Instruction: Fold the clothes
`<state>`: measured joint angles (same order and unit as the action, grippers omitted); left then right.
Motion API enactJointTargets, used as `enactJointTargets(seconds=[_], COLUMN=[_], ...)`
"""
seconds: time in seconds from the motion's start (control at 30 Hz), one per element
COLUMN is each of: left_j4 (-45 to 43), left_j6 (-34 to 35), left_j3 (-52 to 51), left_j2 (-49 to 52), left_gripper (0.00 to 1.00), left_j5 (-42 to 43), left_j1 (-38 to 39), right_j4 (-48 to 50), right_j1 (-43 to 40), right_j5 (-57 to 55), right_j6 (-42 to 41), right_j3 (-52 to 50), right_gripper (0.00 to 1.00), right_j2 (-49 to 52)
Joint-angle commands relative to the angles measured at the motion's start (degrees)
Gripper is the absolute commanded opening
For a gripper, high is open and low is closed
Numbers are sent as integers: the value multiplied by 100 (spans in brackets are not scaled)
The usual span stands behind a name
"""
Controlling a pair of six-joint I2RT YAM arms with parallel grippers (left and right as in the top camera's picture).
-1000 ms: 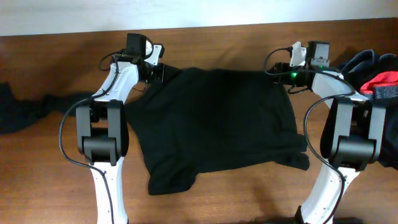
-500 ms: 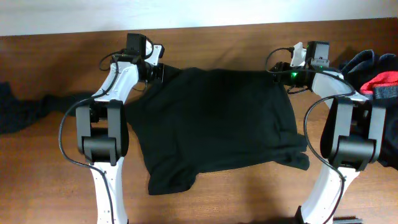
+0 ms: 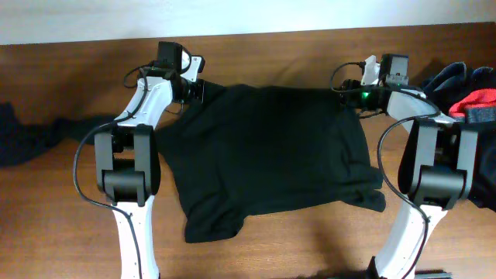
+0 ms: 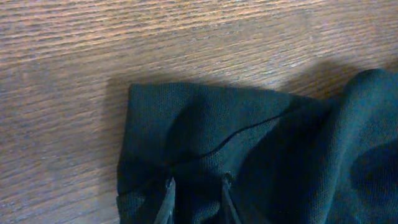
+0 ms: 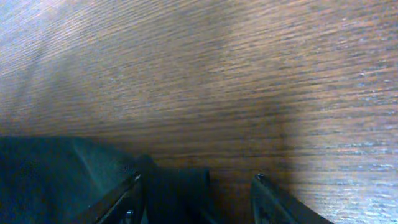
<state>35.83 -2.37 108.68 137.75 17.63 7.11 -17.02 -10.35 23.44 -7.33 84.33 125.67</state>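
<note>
A large black top lies spread on the wooden table, its lower edge rumpled. At its far left corner sits my left gripper. In the left wrist view this gripper is slightly open, with the black top lying unpinched between its fingers. My right gripper is at the far right corner. There it stands open, wide apart, low over the wood. A corner of the black top reaches in beside its left finger.
A heap of clothes, dark with a red piece, lies at the right edge behind the right arm. Another dark grey-blue garment sprawls at the far left. A white wall borders the table's far side.
</note>
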Motion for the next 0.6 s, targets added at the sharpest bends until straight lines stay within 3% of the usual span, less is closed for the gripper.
enactJointTargets(seconds=[0.0,0.13,0.33,0.4,0.57], left_j4=[127,131,131,133,133], left_j6=[-28,-28,-28,-28,-26], left_j3=[-4,-4,-4,-4,-4], left_j2=[168,168,168,168,168], left_gripper=[24,24,23,13,4], left_j5=[-4,-4,-61,-149,-155], left_j1=[-2,-2,-4,-4,-57], right_j4=[9,57,160,212,229], right_j1=[26,26,20,20,13], right_j5=[-94,-94,-94,-92,42], right_j6=[-24,-24,-24,-2,151], right_j3=[20,20,22,26,140], right_gripper=[59,53,20,14,7], right_j2=[275,275,275,275,262])
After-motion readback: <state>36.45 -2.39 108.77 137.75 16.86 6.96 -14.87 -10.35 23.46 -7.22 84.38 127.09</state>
